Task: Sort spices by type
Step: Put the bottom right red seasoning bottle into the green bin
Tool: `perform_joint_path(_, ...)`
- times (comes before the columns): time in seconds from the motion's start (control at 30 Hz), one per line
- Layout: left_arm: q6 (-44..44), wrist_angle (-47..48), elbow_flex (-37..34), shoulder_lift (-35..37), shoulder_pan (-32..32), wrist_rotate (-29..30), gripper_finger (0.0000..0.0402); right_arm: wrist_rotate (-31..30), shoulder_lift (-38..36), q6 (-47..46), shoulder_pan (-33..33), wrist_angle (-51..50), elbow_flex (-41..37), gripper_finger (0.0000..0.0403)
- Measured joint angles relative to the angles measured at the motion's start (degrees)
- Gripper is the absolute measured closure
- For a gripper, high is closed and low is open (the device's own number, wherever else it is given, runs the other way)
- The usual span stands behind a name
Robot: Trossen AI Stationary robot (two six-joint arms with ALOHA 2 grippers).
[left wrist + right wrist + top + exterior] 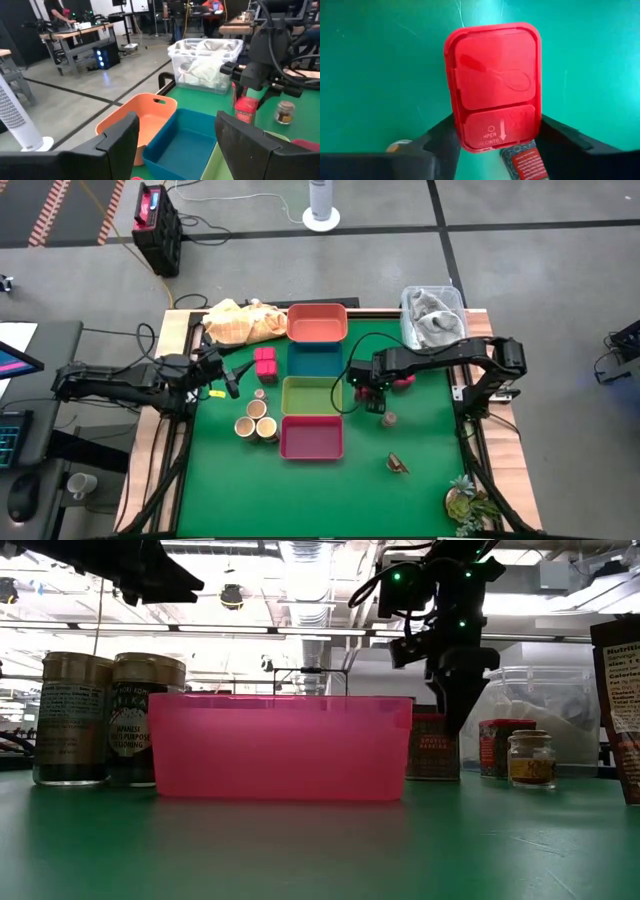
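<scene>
The red-lidded rectangular spice tin (492, 85) stands upright on the green counter (420, 500), just to the right of the lime-green rectangular tray (311, 395). Seen from the right wrist view its flat lid faces straight up at the camera, with the lid's long axis running away from the fingers and the flip tab at the near end. The right gripper (372, 395) is directly over it, pointing down — one dark finger (437, 142) sits on each long side of the lid, close against it, though whether they actually press the tin cannot be told. The jaws stand partway open, about the width of the tin.

A small glass jar with a cork-coloured top (389, 419) stands just beyond the tin, further from the lime-green tray, and a dark brown packet stands further off still.

On the other side of the lime-green tray, the left gripper (232, 375) hovers above the counter — fingers partly apart, holding nothing — near the magenta-pink blocks (265, 363) and the three round tan tubs (256, 420).
</scene>
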State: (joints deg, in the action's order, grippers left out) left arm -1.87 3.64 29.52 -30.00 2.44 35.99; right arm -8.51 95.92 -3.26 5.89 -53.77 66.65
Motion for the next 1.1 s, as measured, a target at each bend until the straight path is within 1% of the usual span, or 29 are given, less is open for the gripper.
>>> perform_joint_path(0.07, 0.0, 0.0, 0.0, 0.0, 0.0, 0.0, 0.0153, 0.0, 0.0, 0.8, 0.3, 0.2, 0.0, 0.017)
perform_joint_path(0.2, 0.1, 0.0, 0.0, 0.0, 0.0, 0.0, 0.0153, 0.1, 0.0, 2.4, 0.3, -0.3, 0.2, 0.017)
perform_joint_path(0.3, 0.1, 0.9, 0.0, 0.0, 0.0, -0.1, 0.0153, -0.1, 0.0, 3.4, 0.3, -2.9, 2.1, 0.017)
perform_joint_path(0.47, 1.6, 4.1, 1.1, 0.0, 0.0, -0.1, 0.0156, -1.8, 0.0, 4.8, 0.1, -6.8, 8.6, 0.017)
perform_joint_path(0.63, 6.0, 10.1, 4.4, -0.7, 0.0, -0.1, 0.0167, -2.2, 0.0, 6.2, 0.1, -9.5, 15.6, 0.017)
perform_joint_path(0.77, 7.4, 12.4, 5.4, -1.1, 0.0, -0.1, 0.0173, -2.3, 0.0, 6.9, -0.4, -10.8, 20.8, 0.0169)
perform_joint_path(0.9, 7.2, 12.4, 5.4, -1.1, 0.0, -0.1, 0.0174, -2.3, 0.0, 8.3, -1.3, -8.8, 24.5, 0.0169)
perform_joint_path(1.1, 7.1, 12.0, 5.4, -1.1, 0.0, -0.1, 0.0174, -2.2, -0.1, 12.8, -3.4, -1.7, 25.1, 0.0174)
